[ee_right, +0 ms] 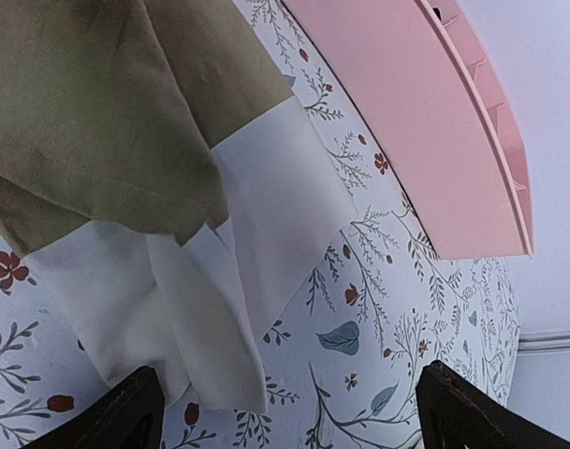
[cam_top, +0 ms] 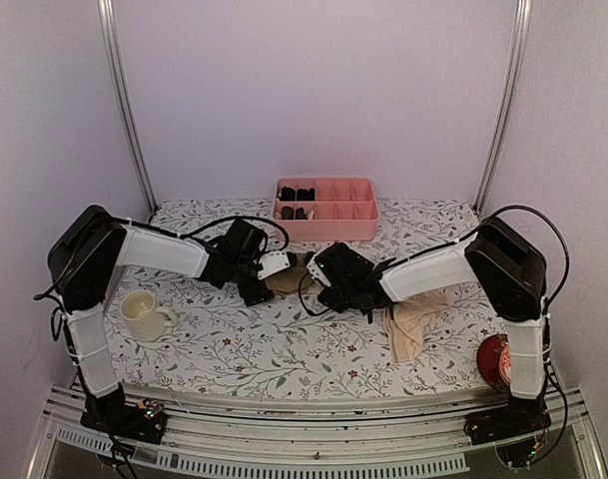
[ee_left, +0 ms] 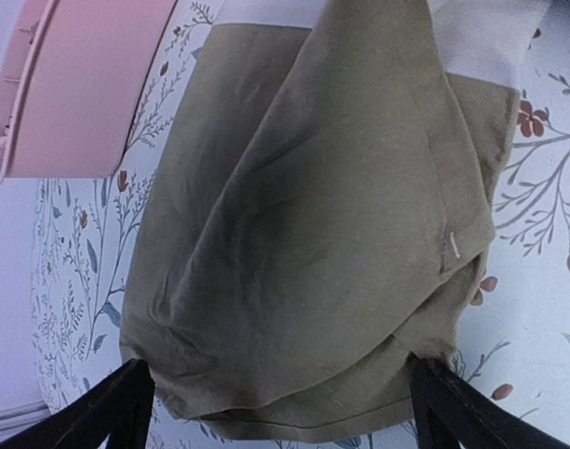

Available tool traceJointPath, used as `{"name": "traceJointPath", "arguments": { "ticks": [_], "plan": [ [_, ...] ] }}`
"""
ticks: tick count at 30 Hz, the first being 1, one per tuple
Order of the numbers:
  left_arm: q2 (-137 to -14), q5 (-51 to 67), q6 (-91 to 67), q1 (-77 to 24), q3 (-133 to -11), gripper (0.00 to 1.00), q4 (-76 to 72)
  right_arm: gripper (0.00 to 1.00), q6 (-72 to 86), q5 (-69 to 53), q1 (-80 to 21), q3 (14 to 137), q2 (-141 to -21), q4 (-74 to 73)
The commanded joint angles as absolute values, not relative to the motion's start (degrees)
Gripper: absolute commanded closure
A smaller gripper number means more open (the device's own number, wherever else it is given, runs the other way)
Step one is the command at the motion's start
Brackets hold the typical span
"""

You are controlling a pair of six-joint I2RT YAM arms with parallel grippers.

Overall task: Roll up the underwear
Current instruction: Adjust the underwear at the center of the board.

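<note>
floral-patterned table point(cam_top: 234, 349) carries the work area. olive-brown underwear point(ee_left: 313, 234) with a cream-white band lies flat near table centre, just in front of the pink tray point(cam_top: 328, 228). left gripper point(ee_left: 285, 412) stands over the olive end, jaws spread wide, one finger at each side of the fabric, nothing clamped. right gripper point(ee_right: 294, 412) stands over the cream-white end, jaws likewise wide apart and empty. peach-beige underwear point(cam_top: 411, 324) lies crumpled below the right arm, well apart from the tray.
</note>
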State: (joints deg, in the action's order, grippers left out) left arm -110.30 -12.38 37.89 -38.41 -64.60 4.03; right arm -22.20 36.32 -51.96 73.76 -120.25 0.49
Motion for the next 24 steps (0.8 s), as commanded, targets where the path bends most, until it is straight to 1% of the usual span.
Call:
{"name": "traceJointPath", "arguments": {
  "ticks": [1, 13, 19, 24],
  "plan": [
    [-110.8, -10.7, 37.4, -38.6, -63.1, 0.02, 4.9, 0.04, -21.1, 35.2, -51.7, 73.7, -121.3, -2.5],
    [-109.3, -11.1, 38.1, -38.9, -58.3, 0.02, 4.8, 0.04, -19.9, 34.8, -51.7, 69.8, -118.6, -5.9],
    [-106.8, -10.8, 38.4, -38.9, -59.8, 0.01, 6.0, 0.04, -19.8, 33.9, -51.7, 69.8, -118.3, -6.2],
    [-102.4, -6.5, 38.5, -39.1, -61.7, 0.01, 7.3, 0.04, -19.7, 33.5, -51.5, 69.8, -118.5, -6.1]
  ]
}}
